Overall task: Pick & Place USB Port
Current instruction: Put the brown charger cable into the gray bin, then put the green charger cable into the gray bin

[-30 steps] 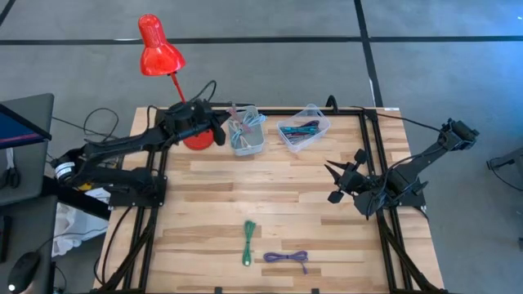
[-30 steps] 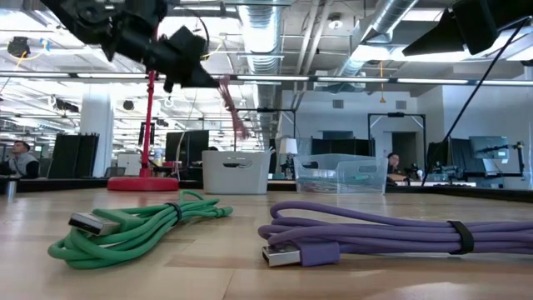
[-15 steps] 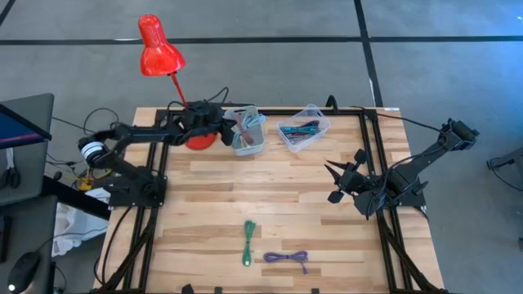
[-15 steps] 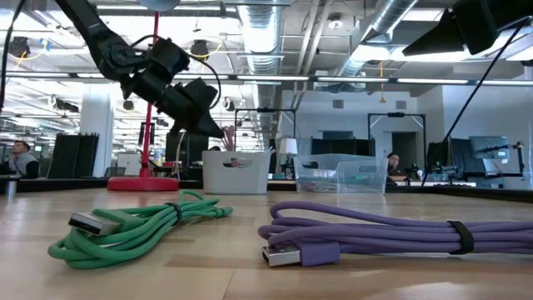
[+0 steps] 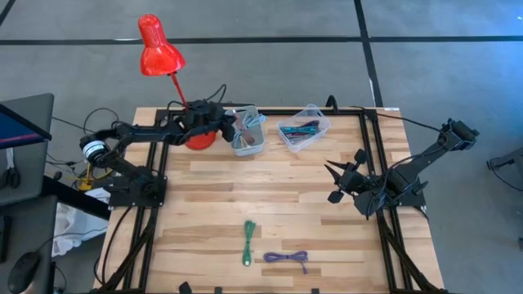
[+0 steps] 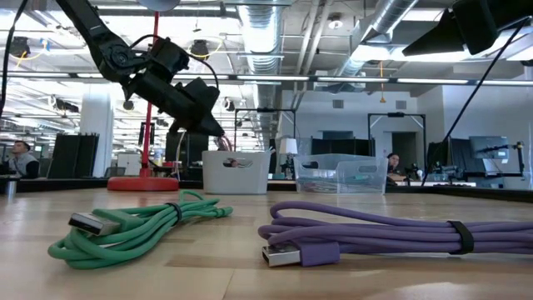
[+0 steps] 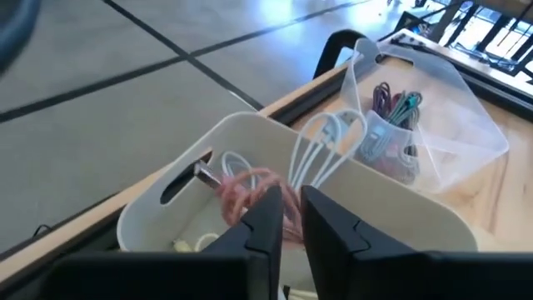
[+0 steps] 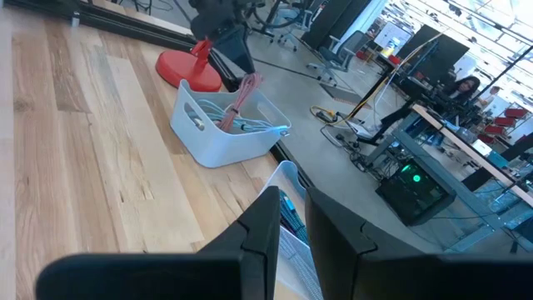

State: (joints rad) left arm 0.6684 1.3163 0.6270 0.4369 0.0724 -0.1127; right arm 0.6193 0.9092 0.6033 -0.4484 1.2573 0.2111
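My left gripper (image 5: 231, 126) is over the white bin (image 5: 248, 135) at the table's far edge, opening to let go of a pink cable (image 7: 246, 187). The cable reaches down into the bin among white cables. A clear bin (image 5: 302, 129) with coloured cables stands to its right. A green cable (image 5: 249, 242) and a purple cable (image 5: 286, 257), each bundled, lie flat near the table's near edge. My right gripper (image 5: 331, 184) is slightly open and empty, above the table's right part. My left gripper is releasing the pink cable from between its two fingers (image 7: 268, 218); the fingers themselves hide which part. They slant down from the table's left side. The cable hangs below them (image 8: 248, 87), and its lower part lies inside the white bin (image 7: 208, 142).
A red desk lamp (image 5: 159, 49) stands with its base (image 5: 196, 140) just left of the white bin, under my left arm. Bare wood lies between the bins and the two cables. People sit at desks in the room beyond the table.
My left gripper has gone down over the white bin. The pink cable, which hung above the bin, has been lowered into it. In the last half second the gripper has hardly moved.
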